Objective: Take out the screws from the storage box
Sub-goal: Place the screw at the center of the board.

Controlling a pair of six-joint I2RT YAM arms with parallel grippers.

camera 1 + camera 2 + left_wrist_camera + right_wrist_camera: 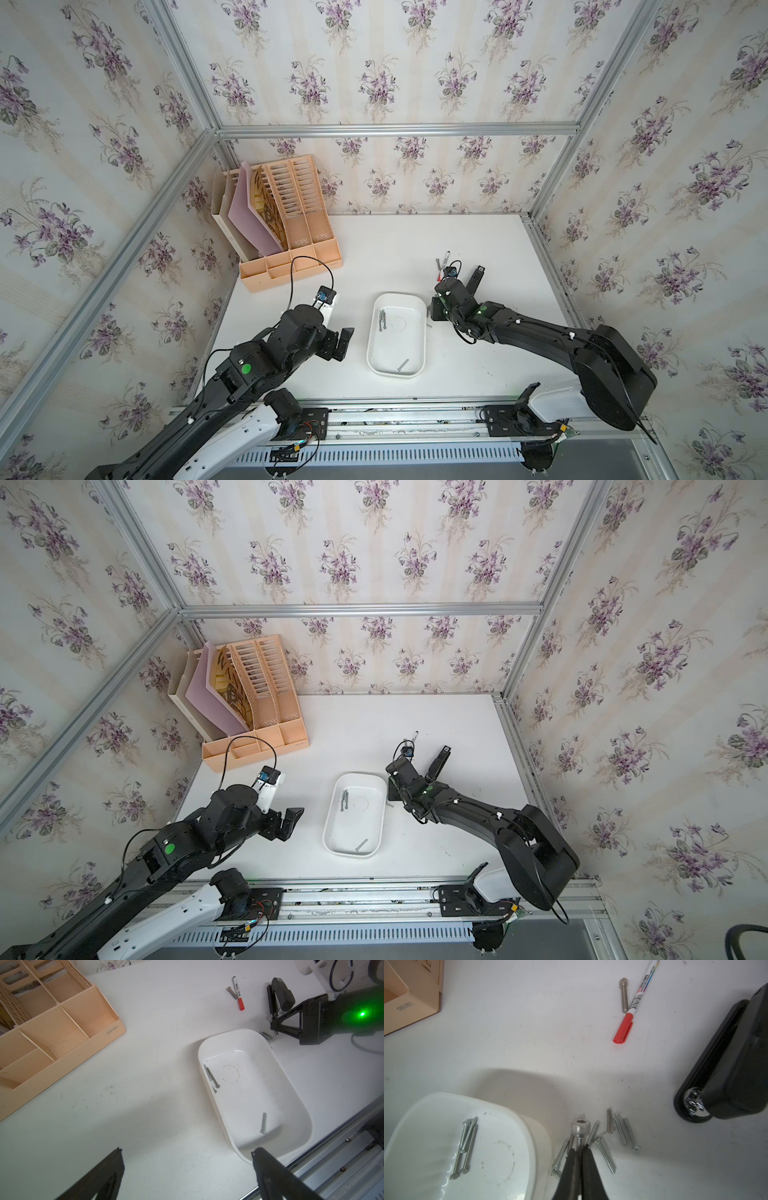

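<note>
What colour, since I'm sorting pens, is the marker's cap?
The marker's cap is red, clearest in the right wrist view.

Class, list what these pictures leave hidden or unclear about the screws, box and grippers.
- Top views: the loose screws beside the box are mostly hidden under the right arm.
- Right wrist view: the right gripper, shut on a thick screw, is cut off by the picture's edge.
- All views: the bundled screws in the box overlap; their count is unclear.

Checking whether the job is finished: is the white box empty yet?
Not empty. The box holds a bunch of screws by one long wall and a lone screw near one end.
</note>
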